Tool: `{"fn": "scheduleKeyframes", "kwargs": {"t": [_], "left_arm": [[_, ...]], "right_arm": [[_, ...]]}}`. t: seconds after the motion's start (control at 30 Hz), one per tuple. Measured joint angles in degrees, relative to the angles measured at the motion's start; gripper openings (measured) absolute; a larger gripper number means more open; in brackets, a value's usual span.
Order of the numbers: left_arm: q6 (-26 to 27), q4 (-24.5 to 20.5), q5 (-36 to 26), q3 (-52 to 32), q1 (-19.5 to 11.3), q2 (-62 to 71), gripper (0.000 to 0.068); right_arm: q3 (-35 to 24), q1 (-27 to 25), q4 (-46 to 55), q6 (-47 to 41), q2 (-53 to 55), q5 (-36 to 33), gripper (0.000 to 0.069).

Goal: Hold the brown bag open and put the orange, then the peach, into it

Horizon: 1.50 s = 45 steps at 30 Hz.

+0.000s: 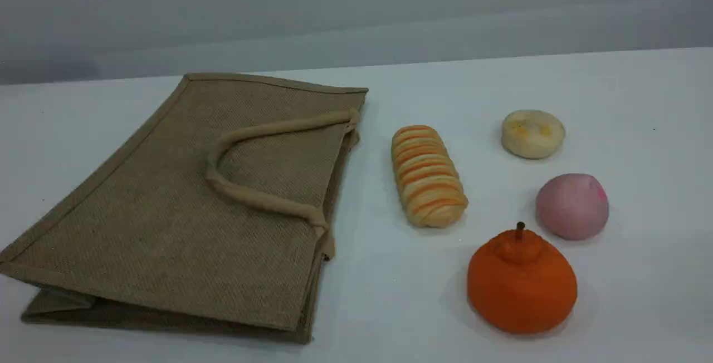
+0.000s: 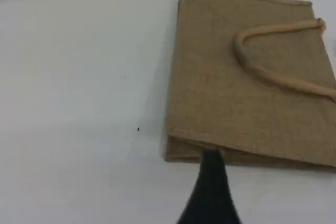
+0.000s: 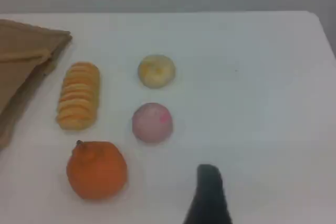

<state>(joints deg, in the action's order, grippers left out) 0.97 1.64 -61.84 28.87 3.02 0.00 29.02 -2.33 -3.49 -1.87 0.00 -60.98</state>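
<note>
The brown bag lies flat and closed on the left of the white table, its beige handle resting on top. To its right the orange sits nearest the front, with the peach just behind and to its right. Neither arm shows in the scene view. In the left wrist view one dark fingertip hangs over the near edge of the brown bag, apart from it. The right wrist view has a fingertip above bare table, right of the orange and below the peach. Nothing is held.
An orange-striped bread loaf lies between the bag and the fruit. A pale yellow round cake sits behind the peach. The table's far edge runs along a grey wall, and its right corner shows in the right wrist view.
</note>
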Motion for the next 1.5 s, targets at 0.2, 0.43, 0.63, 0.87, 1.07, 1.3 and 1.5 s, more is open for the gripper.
{"fn": "scheduleKeyframes", "kwargs": {"t": [0.2,0.43,0.63,0.87,1.07,1.3,1.5], "left_arm": [[0.00,0.00,0.00,0.00,0.00,0.00,0.0510],[0.00,0.00,0.00,0.00,0.00,0.00,0.0510],[0.00,0.00,0.00,0.00,0.00,0.00,0.0510],[0.86,-0.11,0.00,0.16,0.00,0.00,0.0510],[0.87,0.39,4.05,1.63,0.00,4.51,0.0510],[1.56,6.72,11.07,1.62,0.00,19.58,0.0510],[1.73,6.70,20.23,5.28,0.00,34.76,0.0510]], "right_arm": [[0.00,0.00,-1.95,0.05,0.00,0.07,0.0486],[0.00,0.00,-1.95,0.05,0.00,0.18,0.0486],[0.00,0.00,-1.95,0.00,0.00,0.18,0.0486],[0.00,0.00,-1.95,0.06,0.00,0.21,0.0486],[0.45,0.00,-5.10,3.05,0.00,1.51,0.0486],[1.18,0.00,-11.13,5.66,8.43,6.02,0.0486],[1.18,0.00,-19.21,10.24,19.66,17.13,0.0486]]}}
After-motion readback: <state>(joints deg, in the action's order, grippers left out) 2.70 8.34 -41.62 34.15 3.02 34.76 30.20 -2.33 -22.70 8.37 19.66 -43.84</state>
